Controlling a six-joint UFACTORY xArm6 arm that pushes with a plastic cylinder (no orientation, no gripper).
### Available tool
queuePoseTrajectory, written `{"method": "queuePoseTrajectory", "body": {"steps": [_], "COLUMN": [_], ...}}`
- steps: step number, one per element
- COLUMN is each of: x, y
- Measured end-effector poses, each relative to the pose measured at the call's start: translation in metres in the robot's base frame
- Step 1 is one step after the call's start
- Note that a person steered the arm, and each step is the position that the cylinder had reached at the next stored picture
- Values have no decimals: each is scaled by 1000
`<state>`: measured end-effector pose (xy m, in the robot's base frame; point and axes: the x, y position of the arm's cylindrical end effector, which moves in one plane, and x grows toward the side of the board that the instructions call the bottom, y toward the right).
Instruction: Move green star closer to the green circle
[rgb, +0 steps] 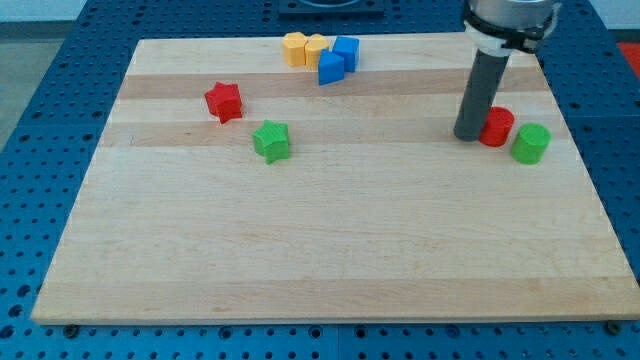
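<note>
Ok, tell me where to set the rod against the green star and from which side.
No gripping here, only pushing. Set my tip against the green star on its face toward the view's left, since the green circle lies to its right. My tip now stands beside the red cylinder.

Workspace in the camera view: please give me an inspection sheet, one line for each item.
Surface: wooden board on a blue perforated table.
Job's things: green star left of centre; green circle near the view's right edge, far apart.
Clutter: red star; red cylinder beside the green circle; two yellow blocks and two blue blocks clustered at the view's top.
End effector: my tip just left of the red cylinder, far from the green star.
Cables: nothing seen.
Surroundings: grey floor at the view's top left corner, a red object at the top right edge, a dark fixture at the top centre.
</note>
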<state>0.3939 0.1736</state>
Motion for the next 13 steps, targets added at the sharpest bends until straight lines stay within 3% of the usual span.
{"method": "queuePoseTrajectory", "body": {"steps": [3, 4, 6, 7, 9, 10, 11, 13], "x": [-10, -3, 75, 86, 68, 26, 5, 5], "y": [12, -26, -85, -145, -296, -338, -339, -295]}}
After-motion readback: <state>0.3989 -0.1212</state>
